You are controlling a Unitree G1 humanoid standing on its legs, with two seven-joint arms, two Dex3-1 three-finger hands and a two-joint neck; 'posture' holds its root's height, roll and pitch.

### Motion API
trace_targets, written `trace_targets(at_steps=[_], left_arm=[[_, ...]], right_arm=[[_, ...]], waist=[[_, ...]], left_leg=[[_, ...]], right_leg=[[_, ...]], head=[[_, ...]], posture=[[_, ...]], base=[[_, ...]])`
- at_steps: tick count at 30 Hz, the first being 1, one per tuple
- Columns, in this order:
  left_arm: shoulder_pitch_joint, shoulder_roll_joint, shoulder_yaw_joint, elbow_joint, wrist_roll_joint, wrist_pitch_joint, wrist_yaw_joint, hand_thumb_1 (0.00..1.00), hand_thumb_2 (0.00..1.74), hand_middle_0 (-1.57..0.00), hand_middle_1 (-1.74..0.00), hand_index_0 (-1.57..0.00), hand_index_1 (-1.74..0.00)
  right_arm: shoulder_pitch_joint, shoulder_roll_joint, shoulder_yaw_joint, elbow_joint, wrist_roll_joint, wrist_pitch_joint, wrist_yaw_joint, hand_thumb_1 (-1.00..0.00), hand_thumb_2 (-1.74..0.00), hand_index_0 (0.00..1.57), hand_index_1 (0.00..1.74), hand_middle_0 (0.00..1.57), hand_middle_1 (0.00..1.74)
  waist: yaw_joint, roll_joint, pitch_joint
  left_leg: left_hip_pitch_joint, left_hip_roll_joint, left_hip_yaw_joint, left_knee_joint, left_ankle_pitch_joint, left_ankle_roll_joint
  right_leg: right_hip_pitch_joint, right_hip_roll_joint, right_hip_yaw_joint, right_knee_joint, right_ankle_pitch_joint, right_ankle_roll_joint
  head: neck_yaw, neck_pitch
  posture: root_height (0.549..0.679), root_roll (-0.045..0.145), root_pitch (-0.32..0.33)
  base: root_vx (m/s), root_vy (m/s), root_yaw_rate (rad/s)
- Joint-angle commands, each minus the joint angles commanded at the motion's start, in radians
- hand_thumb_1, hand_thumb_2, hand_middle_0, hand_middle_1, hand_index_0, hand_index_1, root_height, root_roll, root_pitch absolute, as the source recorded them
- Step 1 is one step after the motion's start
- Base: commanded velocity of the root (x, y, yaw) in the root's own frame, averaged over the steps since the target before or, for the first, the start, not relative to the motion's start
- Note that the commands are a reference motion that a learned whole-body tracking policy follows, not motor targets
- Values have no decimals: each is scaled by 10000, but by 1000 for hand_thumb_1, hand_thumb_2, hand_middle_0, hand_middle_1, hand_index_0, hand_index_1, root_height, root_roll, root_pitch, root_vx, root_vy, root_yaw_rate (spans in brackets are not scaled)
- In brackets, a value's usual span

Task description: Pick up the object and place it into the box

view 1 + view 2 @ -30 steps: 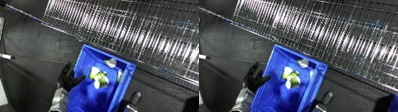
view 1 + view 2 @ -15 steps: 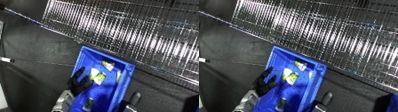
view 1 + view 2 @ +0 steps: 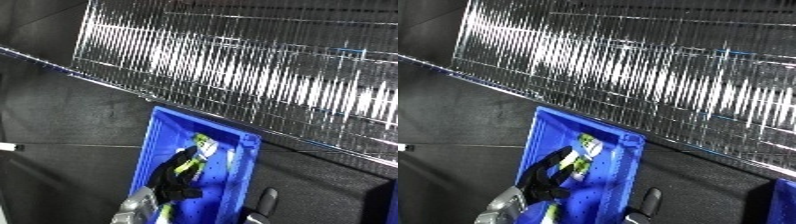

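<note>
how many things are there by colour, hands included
blue plastic bins: 2
green and white objects in the bin: at least 2
black robot hands: 2, left hand inside the bin, right hand outside it
silver wire grid panel: 1
total: at least 7

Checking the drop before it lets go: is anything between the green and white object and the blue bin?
Nothing visible. The left hand is already inside the blue bin, beside the green and white object, which sits within the bin's walls.
</note>
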Motion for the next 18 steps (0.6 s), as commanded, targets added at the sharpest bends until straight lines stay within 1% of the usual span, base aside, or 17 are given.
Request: trace_targets(at_steps=[3,5,8,12,15,18], left_arm=[[20,-190,-232,-155,79,45,112,0,0,0,0,0,0],[49,-331,-347,-234,94,55,146,0,0,0,0,0,0],[106,-523,-516,-351,108,41,209,0,0,0,0,0,0],[108,-682,-774,-506,56,17,328,0,0,0,0,0,0],[91,-753,-961,-598,108,14,489,0,0,0,0,0,0],[78,-783,-1094,-627,341,-12,847,0,0,0,0,0,0]], right_arm=[[-308,-130,-74,34,-100,179,-134,0,0,0,0,0,0],[-458,-203,-133,106,-186,235,-166,0,0,0,0,0,0],[-572,-292,-250,221,-279,227,-178,0,0,0,0,0,0],[-628,-421,-438,282,-156,83,-231,0,0,0,0,0,0],[-635,-496,-538,303,-231,63,-230,0,0,0,0,0,0],[-621,-543,-574,343,-465,143,-310,0,0,0,0,0,0]], waist=[[-117,210,0],[-173,344,0],[-248,515,0],[-397,646,0],[-515,688,0],[-600,697,0]], left_leg=[[58,10,92,-20,33,-11],[116,25,140,-73,71,-25],[241,49,195,-191,138,-46],[363,56,254,-308,192,-58],[426,57,294,-336,185,-59],[478,50,326,-295,135,-47]], right_leg=[[-25,21,114,-117,143,44],[-21,9,163,-152,198,66],[14,-29,202,-151,244,93],[11,-57,263,-100,288,104],[1,-50,323,-63,298,100],[9,-46,372,-44,319,97]], head=[[995,-26],[1695,-100],[2608,-182],[3565,-340],[4270,-363],[4813,-342]], posture=[[648,30,56],[648,31,54],[648,33,48],[648,35,41],[648,37,37],[648,39,33]], base=[[-60,40,-173],[-49,46,-170],[-26,46,-150],[-10,43,-147],[1,28,-83],[11,17,-75]])
